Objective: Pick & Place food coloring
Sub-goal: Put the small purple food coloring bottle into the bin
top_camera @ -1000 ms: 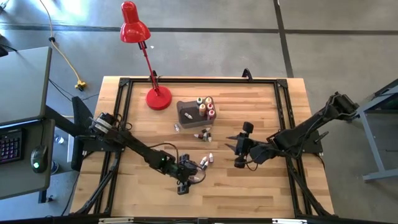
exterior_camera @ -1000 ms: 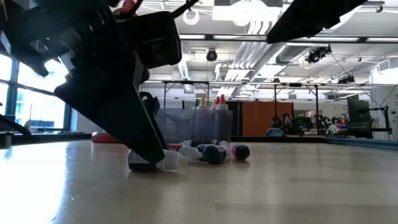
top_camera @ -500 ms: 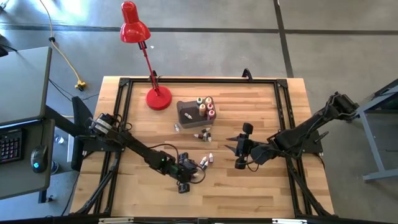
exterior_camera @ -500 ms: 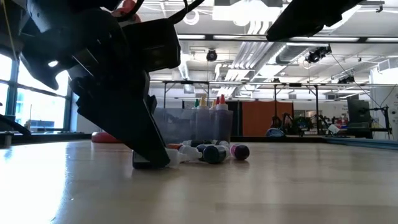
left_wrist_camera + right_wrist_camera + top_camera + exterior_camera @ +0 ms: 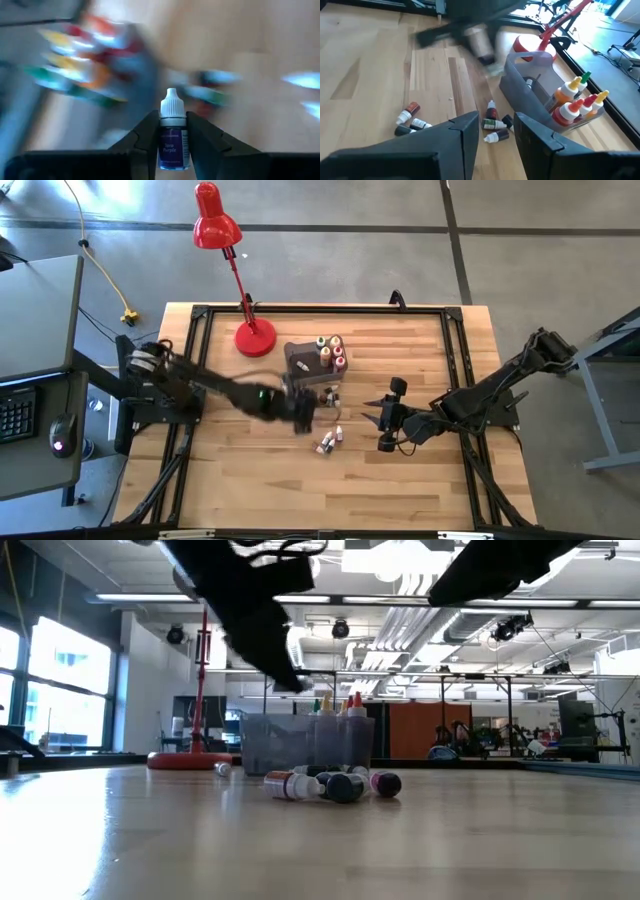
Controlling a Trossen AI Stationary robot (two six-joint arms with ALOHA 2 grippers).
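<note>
The red desk lamp (image 5: 240, 290) stood at the far left of the wooden surface (image 5: 240, 490), clear of the work. Just right of its base, the left gripper (image 5: 173, 131) was pinching a tiny dark-purple bottle (image 5: 173, 135) with a white cap, held upright by its body so the cap pointed free; in the high view this gripper hung over the surface close beside the grey bin (image 5: 298, 360), probably to drop the bottle in. The bin already held several upright bottles (image 5: 331, 352) with red, yellow and green caps. Loose bottles (image 5: 328, 395) lay on their sides just in front of it, and three more (image 5: 331, 440) lay nearer. The right gripper (image 5: 495, 135), spread and empty, waited over the surface to their right.
</note>
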